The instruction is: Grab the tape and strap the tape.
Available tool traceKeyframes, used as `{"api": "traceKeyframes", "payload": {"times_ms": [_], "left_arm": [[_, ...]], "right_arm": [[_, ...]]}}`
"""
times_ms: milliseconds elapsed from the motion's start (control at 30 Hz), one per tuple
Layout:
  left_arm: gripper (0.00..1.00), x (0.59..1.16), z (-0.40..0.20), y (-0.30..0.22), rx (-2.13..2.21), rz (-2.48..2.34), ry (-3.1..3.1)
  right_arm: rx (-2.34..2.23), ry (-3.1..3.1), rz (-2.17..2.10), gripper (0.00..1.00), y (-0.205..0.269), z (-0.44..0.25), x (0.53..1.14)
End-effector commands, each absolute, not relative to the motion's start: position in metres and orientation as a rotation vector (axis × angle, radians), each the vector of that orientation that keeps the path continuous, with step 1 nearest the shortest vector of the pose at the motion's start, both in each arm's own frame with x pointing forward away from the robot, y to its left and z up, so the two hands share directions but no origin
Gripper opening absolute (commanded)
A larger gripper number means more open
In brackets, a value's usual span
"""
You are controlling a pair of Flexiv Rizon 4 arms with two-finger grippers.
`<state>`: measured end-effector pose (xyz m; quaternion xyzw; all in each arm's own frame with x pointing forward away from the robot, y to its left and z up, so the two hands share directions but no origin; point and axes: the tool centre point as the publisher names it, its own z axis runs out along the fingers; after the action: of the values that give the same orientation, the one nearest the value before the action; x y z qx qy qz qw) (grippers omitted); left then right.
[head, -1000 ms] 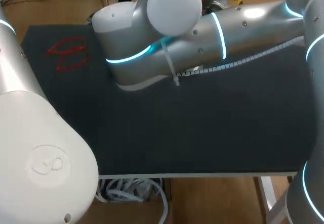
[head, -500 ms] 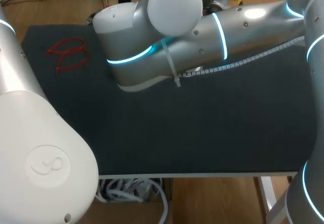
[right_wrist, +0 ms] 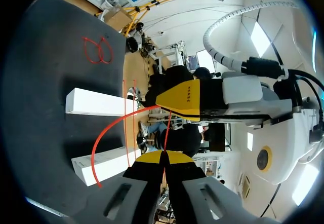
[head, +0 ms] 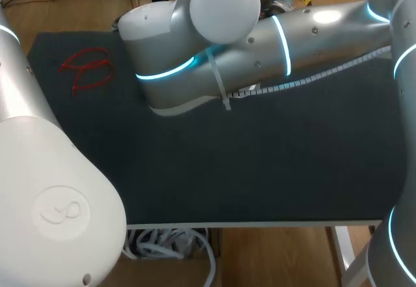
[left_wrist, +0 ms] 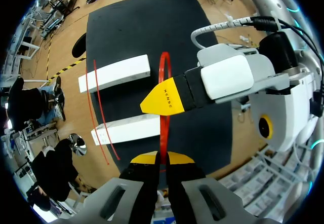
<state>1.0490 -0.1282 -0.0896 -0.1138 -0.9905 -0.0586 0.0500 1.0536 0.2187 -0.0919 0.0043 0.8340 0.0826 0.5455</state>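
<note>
Left wrist view: the left hand [left_wrist: 162, 158] has its yellow tips pressed together on a red tape [left_wrist: 163, 130], which runs straight ahead of it and arches into a narrow loop. Just ahead, the right hand [left_wrist: 164, 100] comes in from the side. The right wrist view shows its tips likewise pinching the tape. Beside both hands, two white blocks [left_wrist: 115, 73] lie on the black table [left_wrist: 152, 21], with red strands [left_wrist: 95, 100] crossing them. Past the blocks, well ahead of the right hand, red loops [right_wrist: 96, 51] lie flat on the table.
</note>
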Motion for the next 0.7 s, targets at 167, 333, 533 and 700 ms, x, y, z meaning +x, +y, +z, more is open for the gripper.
{"api": "traceKeyframes", "payload": {"times_ms": [167, 333, 533, 700], "left_arm": [[0.0, 1.049, -0.09, -0.128, -0.348, -0.179, -3.017], [0.0, 1.049, -0.09, -0.128, -0.348, -0.179, -3.017], [0.0, 1.049, -0.09, -0.128, -0.348, -0.179, -3.017], [0.0, 1.049, -0.09, -0.128, -0.348, -0.179, -3.017]], "right_arm": [[0.002, 1.991, 0.198, 0.0, 0.223, -0.091, 1.056], [-0.005, 1.994, 0.205, 0.0, 0.226, -0.091, 1.057], [-0.017, 1.998, 0.213, 0.0, 0.231, -0.091, 1.057], [-0.028, 2.0, 0.219, 0.0, 0.234, -0.09, 1.057]]}}
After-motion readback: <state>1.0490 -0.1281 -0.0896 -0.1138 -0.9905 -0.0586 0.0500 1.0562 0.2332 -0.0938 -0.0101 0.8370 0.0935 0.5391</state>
